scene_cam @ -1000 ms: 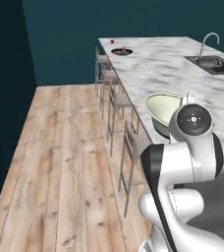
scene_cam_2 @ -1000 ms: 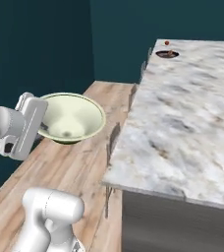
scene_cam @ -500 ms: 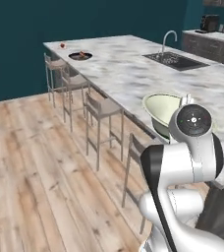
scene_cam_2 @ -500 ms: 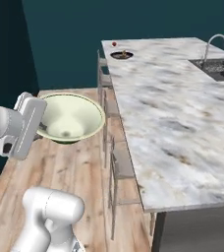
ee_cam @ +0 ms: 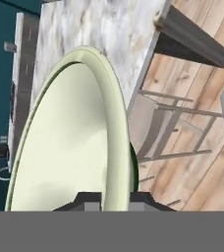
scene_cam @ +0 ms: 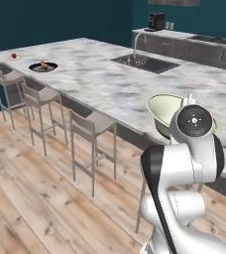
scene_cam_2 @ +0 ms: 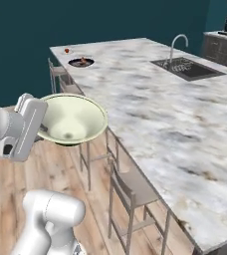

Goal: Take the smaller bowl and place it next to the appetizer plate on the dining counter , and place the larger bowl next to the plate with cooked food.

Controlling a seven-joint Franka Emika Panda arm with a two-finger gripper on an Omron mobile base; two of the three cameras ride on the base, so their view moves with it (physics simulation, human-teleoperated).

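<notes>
Currently I carry the larger bowl (scene_cam_2: 73, 119), gripper (ee_cam: 110, 199) clenched on its rim; the plate with cooked food (scene_cam: 43, 66) sits far upper left, delivery pending.

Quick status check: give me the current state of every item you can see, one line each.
larger bowl: held off the counter, rim clamped between the fingers.
gripper: shut on the bowl's rim.
plate with cooked food: resting on the dining counter, food on it.
appetizer plate: on the far corner, red ball on it.

Arm folded high, wrist level; gripper (ee_cam: 110, 201) pinched closed on larger bowl (scene_cam_2: 73, 119) rim (fingertips barely showing).
</notes>
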